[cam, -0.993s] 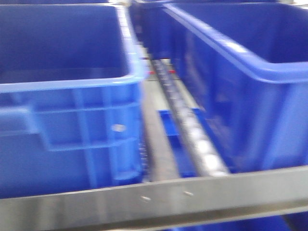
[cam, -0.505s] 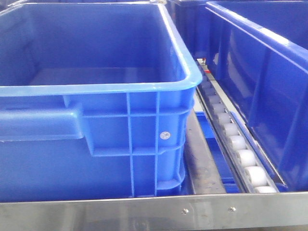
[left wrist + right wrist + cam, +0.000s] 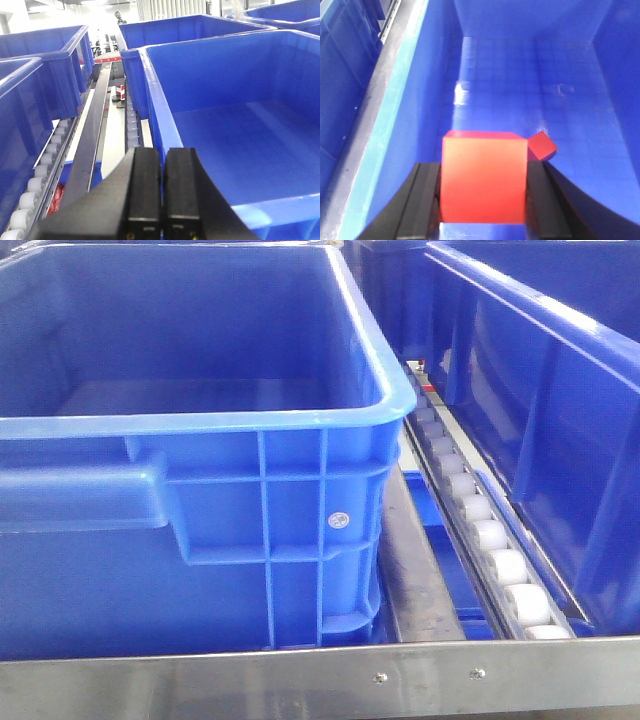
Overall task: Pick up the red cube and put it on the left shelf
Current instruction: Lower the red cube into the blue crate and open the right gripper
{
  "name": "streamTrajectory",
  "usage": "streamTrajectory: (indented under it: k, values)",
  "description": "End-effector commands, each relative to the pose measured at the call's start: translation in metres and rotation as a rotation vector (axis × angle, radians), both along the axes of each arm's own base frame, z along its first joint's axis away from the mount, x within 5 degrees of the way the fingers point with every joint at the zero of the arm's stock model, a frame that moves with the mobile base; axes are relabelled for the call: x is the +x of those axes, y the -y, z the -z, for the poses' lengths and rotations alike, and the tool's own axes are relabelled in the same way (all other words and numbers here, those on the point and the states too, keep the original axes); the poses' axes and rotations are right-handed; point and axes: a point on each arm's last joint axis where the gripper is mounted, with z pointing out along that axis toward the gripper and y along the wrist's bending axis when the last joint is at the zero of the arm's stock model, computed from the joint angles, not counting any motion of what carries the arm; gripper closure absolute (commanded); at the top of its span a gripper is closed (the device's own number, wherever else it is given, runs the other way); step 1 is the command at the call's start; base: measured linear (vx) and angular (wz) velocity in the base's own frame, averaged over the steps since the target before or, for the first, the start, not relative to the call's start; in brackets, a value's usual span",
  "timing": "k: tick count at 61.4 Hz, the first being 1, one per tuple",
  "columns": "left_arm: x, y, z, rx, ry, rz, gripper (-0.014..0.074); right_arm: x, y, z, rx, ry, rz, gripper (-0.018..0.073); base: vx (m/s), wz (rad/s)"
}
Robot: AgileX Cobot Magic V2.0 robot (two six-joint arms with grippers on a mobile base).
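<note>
Blue crate (image 3: 530,75) walls hem in the right gripper (image 3: 482,200), clamped on the red cube (image 3: 484,177) (a second red cube (image 3: 542,146) lies just beyond).

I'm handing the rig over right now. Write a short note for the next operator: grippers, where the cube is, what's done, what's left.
Right gripper: shut on the red cube, held over a blue crate's floor; a second, smaller red cube lies in that crate.
Left gripper: shut, empty, above the rim of another blue crate.
Done: cube picked.
Left: carry it to the left shelf, whose crates sit on roller tracks, and release.
</note>
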Motion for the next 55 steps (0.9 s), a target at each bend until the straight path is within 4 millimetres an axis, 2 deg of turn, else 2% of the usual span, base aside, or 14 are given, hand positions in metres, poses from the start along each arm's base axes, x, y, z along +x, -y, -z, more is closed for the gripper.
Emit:
streamTrajectory:
  k: [1, 33, 43, 55]
  values:
    - [0.001, 0.0, 0.0, -0.007, 0.053, 0.0, 0.0491, 0.002, -0.001, -0.017, 0.005, 0.112, -0.011, 0.0503, 0.0, 0.0]
    - [0.001, 0.0, 0.0, -0.007, 0.053, 0.0, 0.0491, 0.002, -0.001, -0.017, 0.005, 0.114, -0.011, 0.0503, 0.0, 0.0]
    - [0.001, 0.0, 0.0, -0.007, 0.053, 0.0, 0.0491, 0.004, -0.002, -0.024, 0.013, 0.183, -0.021, 0.0503, 0.0, 0.0]
    - [0.001, 0.0, 0.0, -0.007, 0.053, 0.0, 0.0491, 0.028, -0.006, -0.042, 0.017, 0.21, -0.027, 0.05, 0.0, 0.0]
